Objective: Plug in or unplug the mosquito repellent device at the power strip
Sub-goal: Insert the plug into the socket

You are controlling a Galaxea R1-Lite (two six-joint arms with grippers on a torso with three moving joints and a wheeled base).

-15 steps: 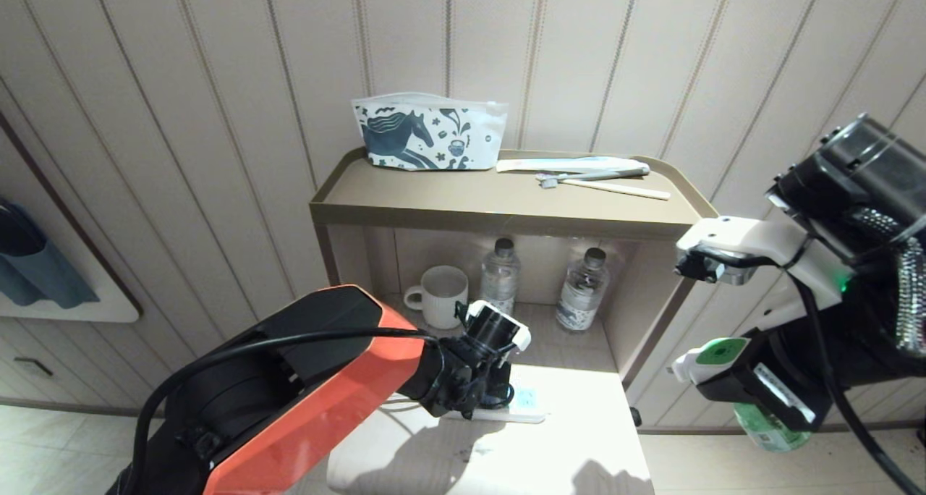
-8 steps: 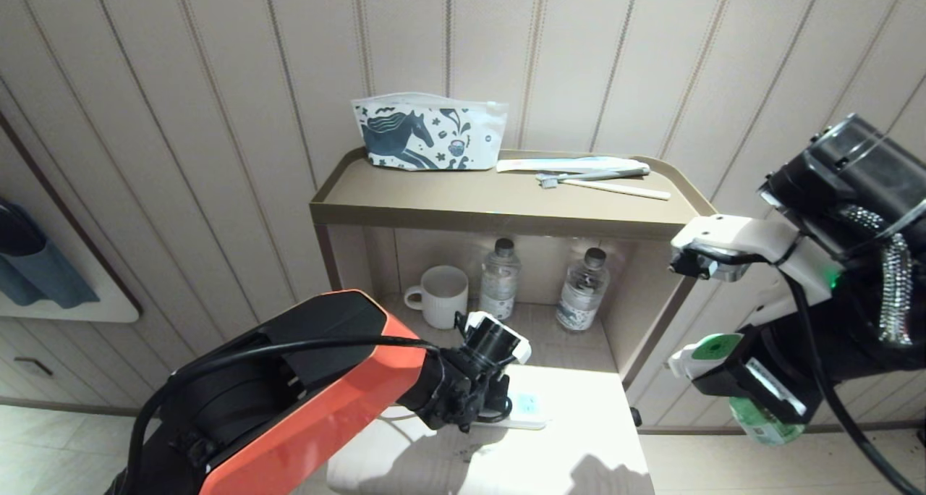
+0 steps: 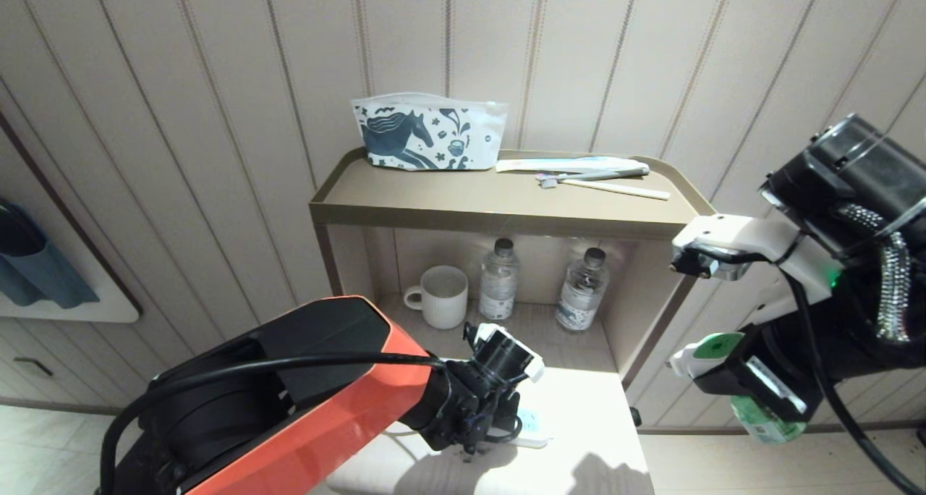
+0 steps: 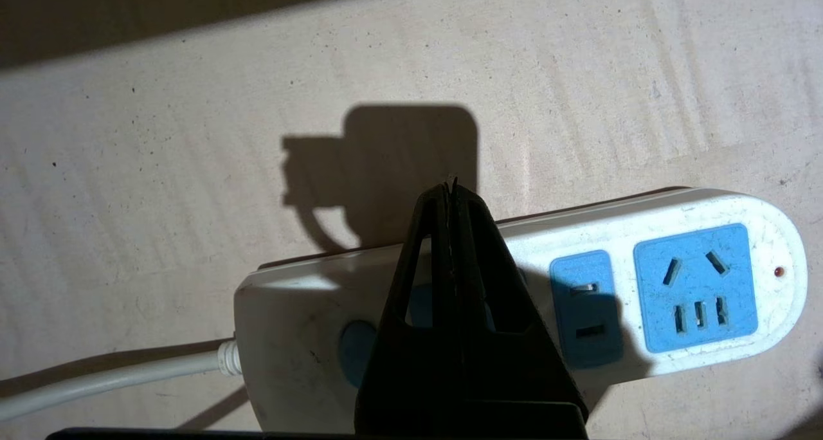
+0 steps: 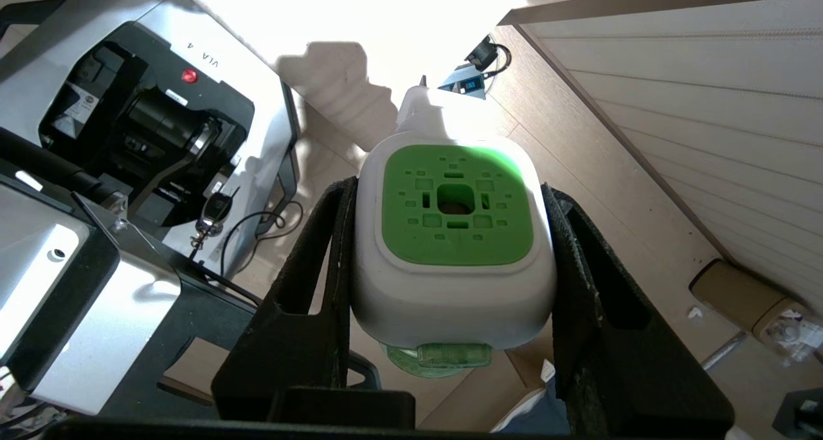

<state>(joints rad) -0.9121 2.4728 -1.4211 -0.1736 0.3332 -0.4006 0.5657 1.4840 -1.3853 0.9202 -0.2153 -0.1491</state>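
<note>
beige panelled wall, sunlit pale table [image 3: 593,451] with our long white power strip with blue socket faces [image 4: 643,285].
our left gripper [image 4: 452,192], fingers closed, hovers over it; our right gripper [image 5: 450,234] clamps the white green-topped mosquito repellent device [image 5: 453,234] beside the table.

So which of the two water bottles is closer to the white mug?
The left water bottle. It stands right beside the white mug on the lower shelf; the right water bottle stands farther away, near the shelf's side wall.
</note>
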